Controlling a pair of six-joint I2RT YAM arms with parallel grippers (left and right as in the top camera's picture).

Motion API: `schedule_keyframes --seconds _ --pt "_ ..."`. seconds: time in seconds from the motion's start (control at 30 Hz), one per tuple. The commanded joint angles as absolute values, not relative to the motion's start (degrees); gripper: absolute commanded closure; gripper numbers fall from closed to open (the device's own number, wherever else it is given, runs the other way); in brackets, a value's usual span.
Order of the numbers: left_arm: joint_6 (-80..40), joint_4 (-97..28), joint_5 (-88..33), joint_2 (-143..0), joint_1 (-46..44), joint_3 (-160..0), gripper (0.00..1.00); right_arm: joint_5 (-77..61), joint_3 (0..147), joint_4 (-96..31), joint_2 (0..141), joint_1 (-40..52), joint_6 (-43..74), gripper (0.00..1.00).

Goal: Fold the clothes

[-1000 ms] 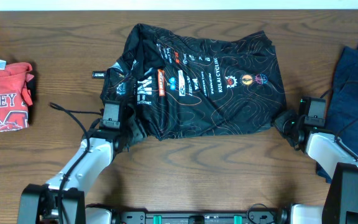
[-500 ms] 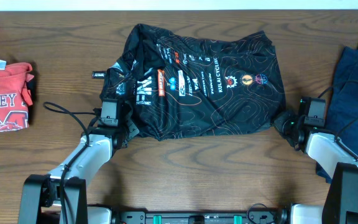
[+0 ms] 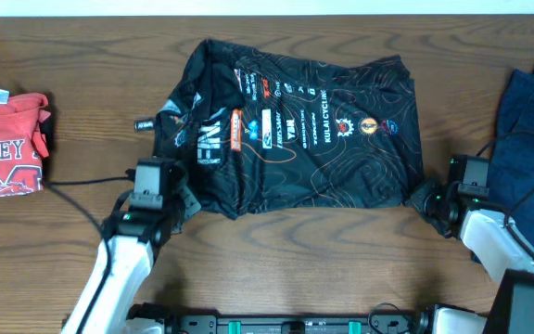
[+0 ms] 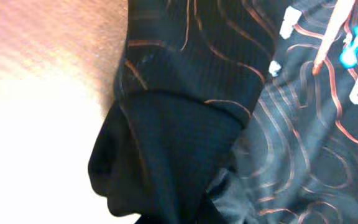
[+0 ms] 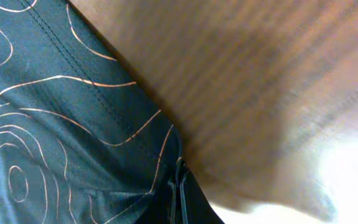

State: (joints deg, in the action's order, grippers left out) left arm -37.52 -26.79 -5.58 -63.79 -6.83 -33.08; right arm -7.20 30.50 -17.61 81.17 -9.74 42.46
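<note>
dark wooden table (image 3: 295, 250) fills the overhead view, its grain running left to right. at its middle, nearer the far edge, lies the black jersey (image 3: 323, 158), spread mostly flat with its long axis left to right and its left end bunched and folded over; thin orange wavy lines cover it. its lettering is turned sideways, running near to far: white words that look like "kulai cycling", a row of small white, orange and blue logos to their left, and round badges to their right, too small to read. a blue garment (image 3: 531, 121) lies at the right edge, well apart from the jersey. a folded red shirt (image 3: 3, 148) sits at the left edge, showing white letters "nney" above a large "m", with a small white tag at its top. the left gripper (image 3: 176, 197) is at the jersey's near left corner, where the left wrist view shows only a dark folded hem, so i cannot tell how its fingers stand. the right gripper (image 3: 426, 197) meets the near right corner, clenched on fabric drawn to a tight crease in its wrist view.
</note>
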Motion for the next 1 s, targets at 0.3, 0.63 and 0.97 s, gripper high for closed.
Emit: schedule_keyframes --seconds 0.3,0.63,0.97 --pt "-37.1 -43.0 -5.0 -46.2 -6.5 -32.8 0.94 -5.4 30.1 -22.5 74.6 -12.4 41.5 0.99" --pt "-37.1 -44.8 -1.5 -45.2 -6.5 -32.8 0.94 -5.1 31.2 -29.3 72.0 -13.9 37.1 0.99" --pt "-37.2 -43.6 -2.5 -47.4 -6.6 -33.8 0.94 -1.8 39.6 -39.1 72.0 -13.9 32.0 0.99"
